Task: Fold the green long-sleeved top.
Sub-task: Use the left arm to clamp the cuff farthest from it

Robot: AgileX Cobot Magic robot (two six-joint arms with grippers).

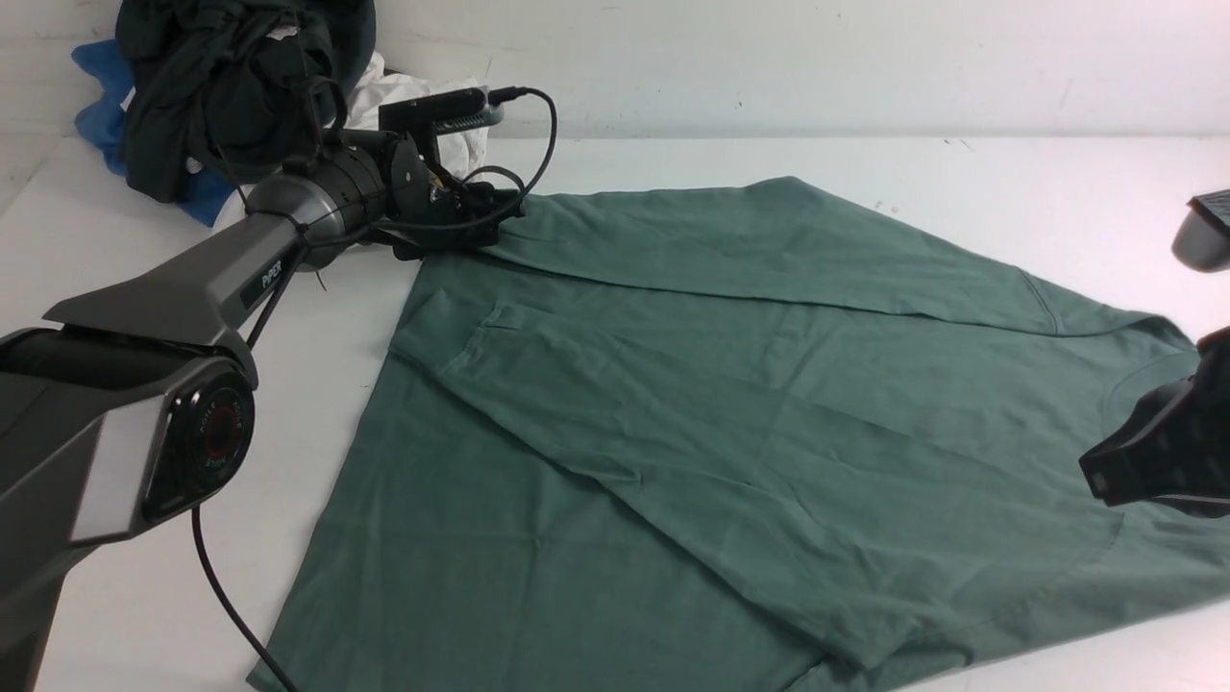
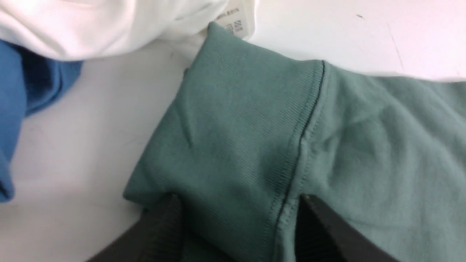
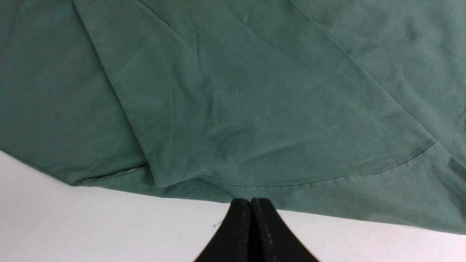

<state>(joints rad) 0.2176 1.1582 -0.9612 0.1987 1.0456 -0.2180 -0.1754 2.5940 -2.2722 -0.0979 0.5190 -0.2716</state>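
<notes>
While the green long-sleeved top (image 1: 730, 413) lies spread flat over the middle and right of the white counter (image 1: 865, 163), my left arm (image 1: 221, 279) reaches forward to its far left corner. The neck opening (image 1: 1148, 370) is toward the right. One sleeve (image 1: 615, 404) is folded diagonally across the body, and its cuff end rests on the cloth near the left side. The other sleeve (image 1: 769, 240) runs along the far edge toward my left hand (image 2: 236, 203).

My left hand is low over that sleeve's ribbed cuff (image 2: 240, 120). Its two dark fingers (image 2: 160, 233) stand apart, one on each side of the cuff, with the green ribbing between them. I cannot tell whether they press on the cloth.

Just past the cuff lies a white garment (image 2: 109, 25) with a small printed label (image 2: 233, 22). A blue garment (image 2: 22, 91) lies beside it. In the front view a black garment (image 1: 221, 86) is heaped on top of both at the far left corner of the counter.

My right hand (image 3: 251, 207) is at the right edge of the scene. Its fingers are pressed together with nothing between them. They point at bare counter just beside the top's edge, near a stitched seam (image 3: 309, 180). They do not touch the counter.
</notes>
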